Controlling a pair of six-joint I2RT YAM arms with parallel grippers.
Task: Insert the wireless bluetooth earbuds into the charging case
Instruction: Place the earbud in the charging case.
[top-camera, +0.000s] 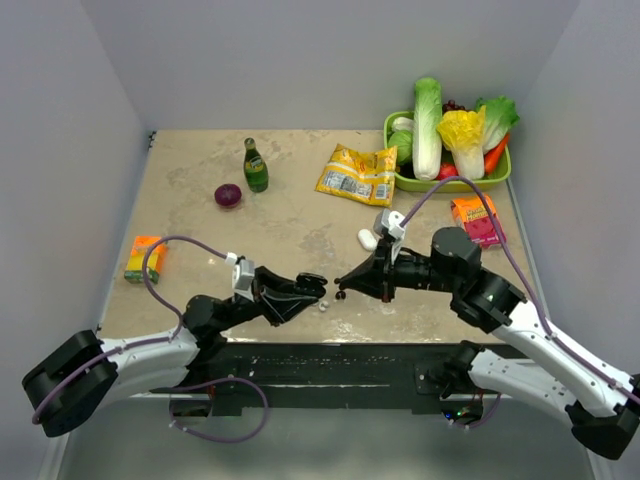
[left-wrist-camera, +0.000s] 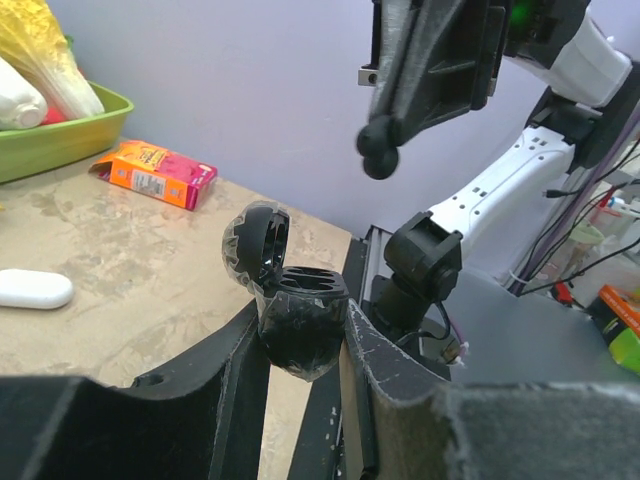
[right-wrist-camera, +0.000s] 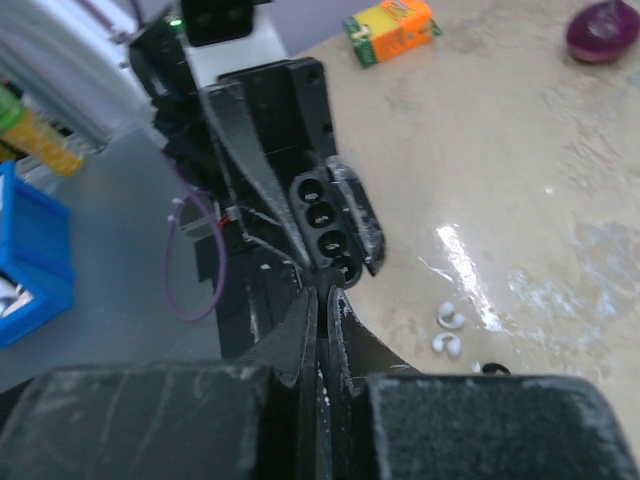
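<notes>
From above, the left gripper (top-camera: 312, 287) and right gripper (top-camera: 345, 289) nearly meet near the table's (top-camera: 200, 230) front edge. Both white earbuds (top-camera: 323, 303) lie loose just beneath them, so a careless sweep could flick them off. From the left wrist, the left jaws clamp the black case (left-wrist-camera: 303, 325) low on its body, lid (left-wrist-camera: 255, 245) open, so a push from above could twist it loose. From the right wrist, the right jaws are pressed shut on a small black earbud beside the sockets (the buds may squirt away when pinched).
</notes>
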